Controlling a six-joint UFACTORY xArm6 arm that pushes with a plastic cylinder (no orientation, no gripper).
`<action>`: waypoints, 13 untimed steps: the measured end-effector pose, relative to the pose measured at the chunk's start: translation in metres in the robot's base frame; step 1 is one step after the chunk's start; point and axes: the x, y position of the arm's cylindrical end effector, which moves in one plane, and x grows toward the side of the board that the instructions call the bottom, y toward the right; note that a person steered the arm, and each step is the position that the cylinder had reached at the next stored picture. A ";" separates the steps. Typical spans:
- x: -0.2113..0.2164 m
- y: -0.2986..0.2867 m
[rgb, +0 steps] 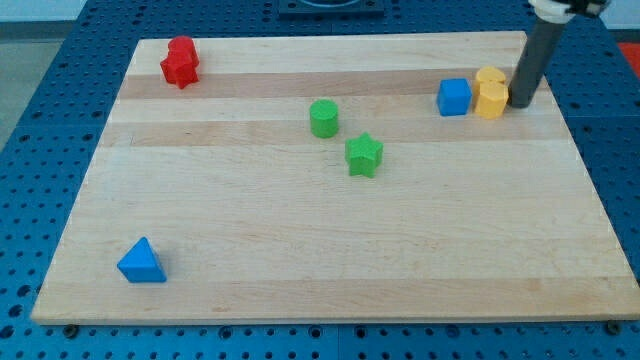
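My tip (521, 102) rests on the wooden board at the view's upper right, touching or almost touching the right side of two yellow blocks (491, 93) that stand pressed together. A blue cube (454, 97) sits just left of the yellow pair. Near the board's middle are a green cylinder (323, 118) and, below and to its right, a green star (364, 155). Two red blocks (181, 61) huddle at the upper left corner. A blue triangular block (141, 262) lies at the lower left.
The wooden board (330, 250) lies on a blue perforated table (40, 120). The board's right edge runs close to my tip.
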 end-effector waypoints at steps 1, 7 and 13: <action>-0.025 0.000; -0.058 -0.013; 0.052 -0.062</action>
